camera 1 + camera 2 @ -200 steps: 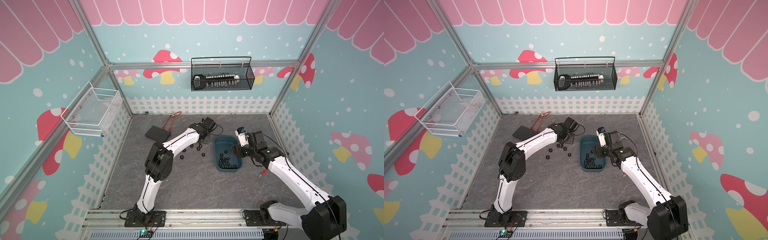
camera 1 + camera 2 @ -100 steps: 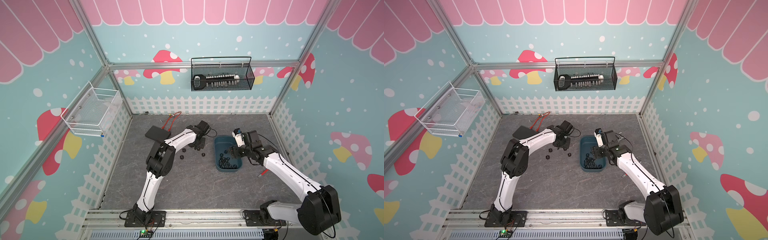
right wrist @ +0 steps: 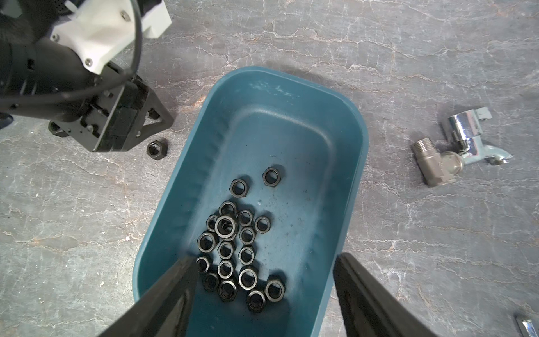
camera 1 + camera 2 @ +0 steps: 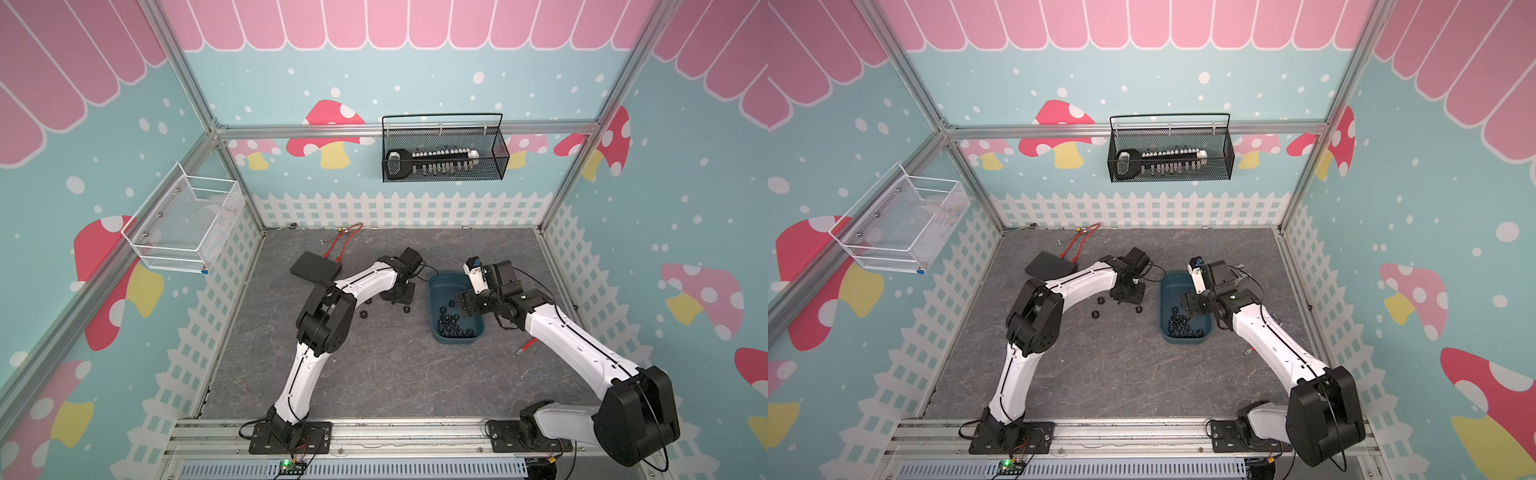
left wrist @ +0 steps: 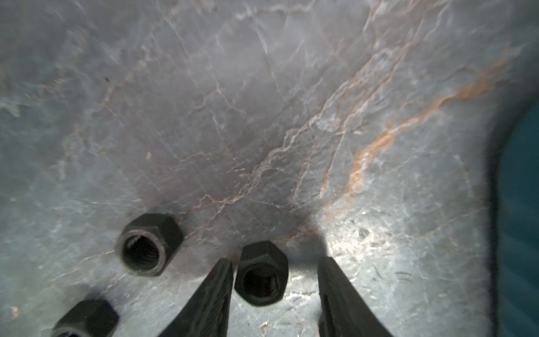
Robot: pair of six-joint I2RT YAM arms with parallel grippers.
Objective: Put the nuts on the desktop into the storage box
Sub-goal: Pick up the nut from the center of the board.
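Left pincer [image 5: 275, 268] straddles one nut [image 5: 261, 273] on the tabletop [image 5: 262, 116], jaws apart (one touching), beside the storage box [image 3: 354, 140]. Right pincer [image 3: 264, 262] wide, empty, above the box.

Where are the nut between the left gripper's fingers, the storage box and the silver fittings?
nut [image 5: 261, 282], left wrist view, on its hex top face beside the hole.
storage box [image 3: 354, 116], right wrist view, on its rim.
silver fittings [image 3: 437, 164], right wrist view, on the threaded elbow body.
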